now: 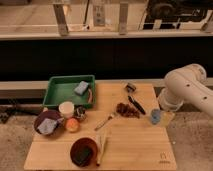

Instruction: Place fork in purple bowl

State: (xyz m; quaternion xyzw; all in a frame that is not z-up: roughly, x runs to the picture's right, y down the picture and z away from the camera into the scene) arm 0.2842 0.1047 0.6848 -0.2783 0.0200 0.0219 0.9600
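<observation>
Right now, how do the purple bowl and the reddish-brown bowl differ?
The purple bowl sits at the left of the table and holds something pale blue-grey; the reddish-brown bowl sits at its front edge, holding something dark. Both are round, similar in size. The hand is by the right edge.

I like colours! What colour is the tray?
Green tray, clear in the camera view; the gripper hangs over the right edge of the table.

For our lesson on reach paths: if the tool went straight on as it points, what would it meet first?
Probably the wooden table: the tool hangs at its right edge pointing downward, clear of the fork. Depth is unclear.
</observation>
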